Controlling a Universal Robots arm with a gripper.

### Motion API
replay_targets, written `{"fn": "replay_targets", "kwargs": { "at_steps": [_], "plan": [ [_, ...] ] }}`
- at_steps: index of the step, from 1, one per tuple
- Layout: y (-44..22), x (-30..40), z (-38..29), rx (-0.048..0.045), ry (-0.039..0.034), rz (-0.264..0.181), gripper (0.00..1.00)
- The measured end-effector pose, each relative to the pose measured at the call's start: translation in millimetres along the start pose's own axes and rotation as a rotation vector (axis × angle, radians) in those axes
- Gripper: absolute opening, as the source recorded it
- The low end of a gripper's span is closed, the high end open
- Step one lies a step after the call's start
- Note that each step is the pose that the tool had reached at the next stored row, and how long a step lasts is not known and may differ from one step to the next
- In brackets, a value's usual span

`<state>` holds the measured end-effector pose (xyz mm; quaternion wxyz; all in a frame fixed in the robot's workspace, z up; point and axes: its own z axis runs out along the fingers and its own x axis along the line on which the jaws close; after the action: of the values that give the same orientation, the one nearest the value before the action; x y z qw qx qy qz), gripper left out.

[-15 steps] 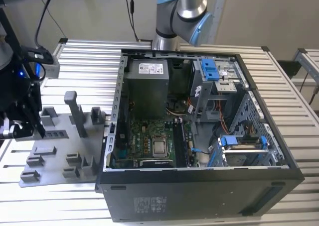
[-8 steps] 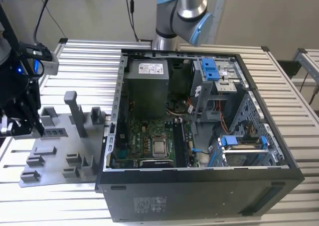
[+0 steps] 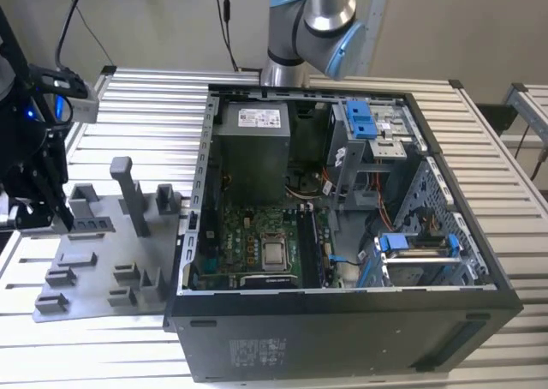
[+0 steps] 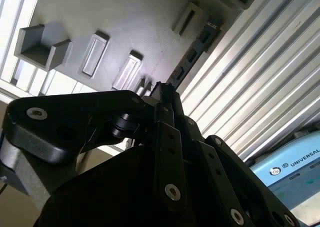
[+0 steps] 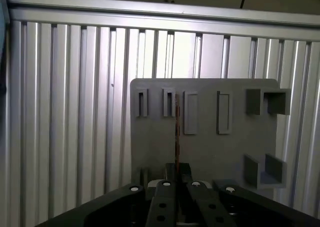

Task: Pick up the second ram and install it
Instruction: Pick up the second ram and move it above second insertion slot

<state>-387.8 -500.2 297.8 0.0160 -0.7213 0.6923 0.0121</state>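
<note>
At the exterior view's left the black gripper [image 3: 40,202] hangs at the far-left part of the grey holder plate [image 3: 94,269], which lies on the slatted metal table [image 3: 145,106]; from here I cannot tell how far above the plate it is. In both wrist views its 2 fingers [image 5: 165,192] are pressed together on the second ram [image 5: 176,129]; the first wrist view shows the stick edge-on as a thin line running out from the fingertips across the plate and its slotted blocks. The second wrist view shows the flat, dark side of the ram [image 4: 196,48] with its chips, reaching out from the gripper [image 4: 161,89] towards the plate's edge. The open computer case [image 3: 342,338] lies right beside the plate, at the exterior view's centre and right, its green motherboard [image 3: 248,235] exposed; the arm's base [image 3: 312,16] stands behind it.
</note>
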Motion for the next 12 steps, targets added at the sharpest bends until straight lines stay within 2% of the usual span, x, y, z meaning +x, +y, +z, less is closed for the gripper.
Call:
{"fn": "replay_targets", "kwargs": {
  "at_steps": [12],
  "plan": [
    [-0.1, -0.5, -12.3, 0.0, 0.0, 0.0, 0.14]
  ]
}}
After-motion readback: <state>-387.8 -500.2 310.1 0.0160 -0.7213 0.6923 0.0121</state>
